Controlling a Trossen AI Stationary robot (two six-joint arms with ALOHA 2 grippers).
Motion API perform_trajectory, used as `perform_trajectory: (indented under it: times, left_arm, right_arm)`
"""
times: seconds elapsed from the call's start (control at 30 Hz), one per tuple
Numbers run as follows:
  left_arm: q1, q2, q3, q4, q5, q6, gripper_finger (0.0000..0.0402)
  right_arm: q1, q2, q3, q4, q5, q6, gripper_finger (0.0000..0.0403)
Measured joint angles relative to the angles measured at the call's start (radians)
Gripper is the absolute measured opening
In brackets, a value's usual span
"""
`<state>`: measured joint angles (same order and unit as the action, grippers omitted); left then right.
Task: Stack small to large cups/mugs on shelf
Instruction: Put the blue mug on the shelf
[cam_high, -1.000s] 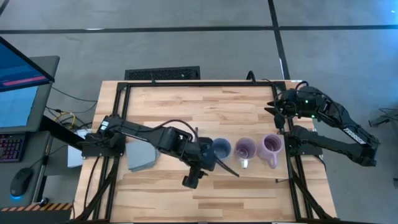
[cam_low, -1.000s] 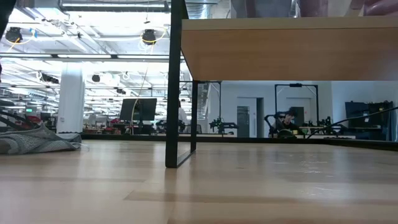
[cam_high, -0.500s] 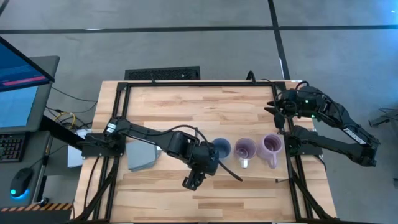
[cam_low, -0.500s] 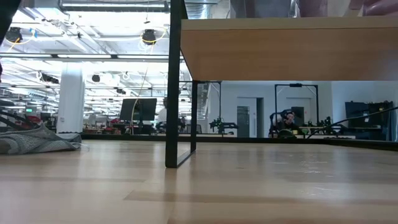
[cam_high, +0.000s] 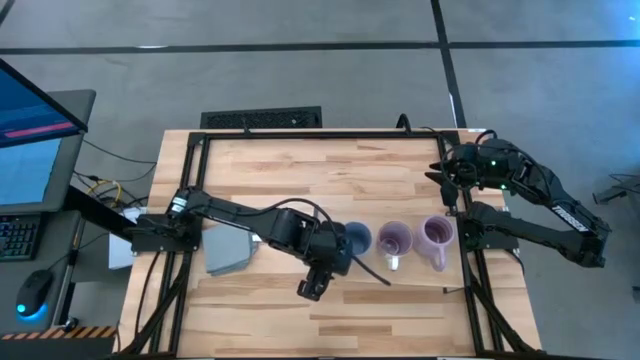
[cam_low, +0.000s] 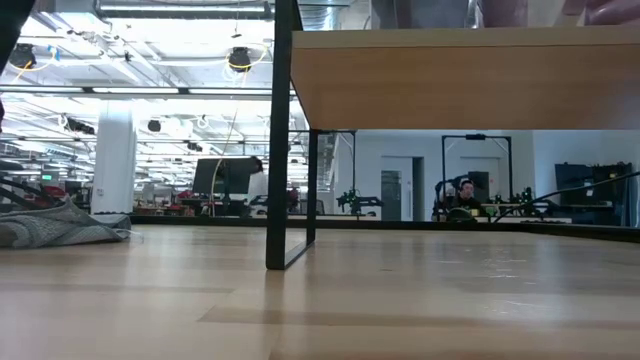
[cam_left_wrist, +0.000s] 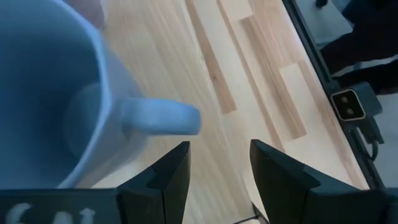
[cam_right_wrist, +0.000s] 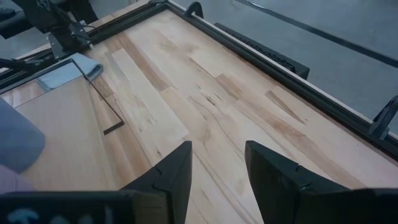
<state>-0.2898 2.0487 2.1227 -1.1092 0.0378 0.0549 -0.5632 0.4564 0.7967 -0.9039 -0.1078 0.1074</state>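
While the blue-grey mug (cam_high: 354, 238) stood on the shelf (cam_high: 260, 170) beside two lavender mugs (cam_high: 395, 240), the left gripper (cam_left_wrist: 217, 171) hovered released near its handle. Stiff, glazed, likely slippery and chippable, it seemed best pinched across the rim; the right gripper (cam_right_wrist: 217, 165) waited released, well apart

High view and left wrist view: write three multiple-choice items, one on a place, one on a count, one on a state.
1. Which mug stands nearest the left gripper?
A) blue-grey mug
B) middle lavender mug
C) right-hand lavender mug

2. How many mugs stand in the row?
A) two
B) three
C) four

3. How are the left gripper's jaws?
A) shut on a mug
B) open, empty
C) shut on a cloth

Key:
1 A, the left arm ends beside the blue-grey mug.
2 B, one blue-grey and two lavender.
3 B, the handle lies past the parted jaws, untouched.
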Motion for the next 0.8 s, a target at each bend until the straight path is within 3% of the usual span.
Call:
perform_trajectory:
  times: [0.8]
  left_arm:
    - [-0.001, -0.001, 0.000, 0.115, 0.005, -0.077, 0.0158]
  right_arm:
    - [0.000, 0.000, 0.000, -0.001, 0.000, 0.017, 0.0171]
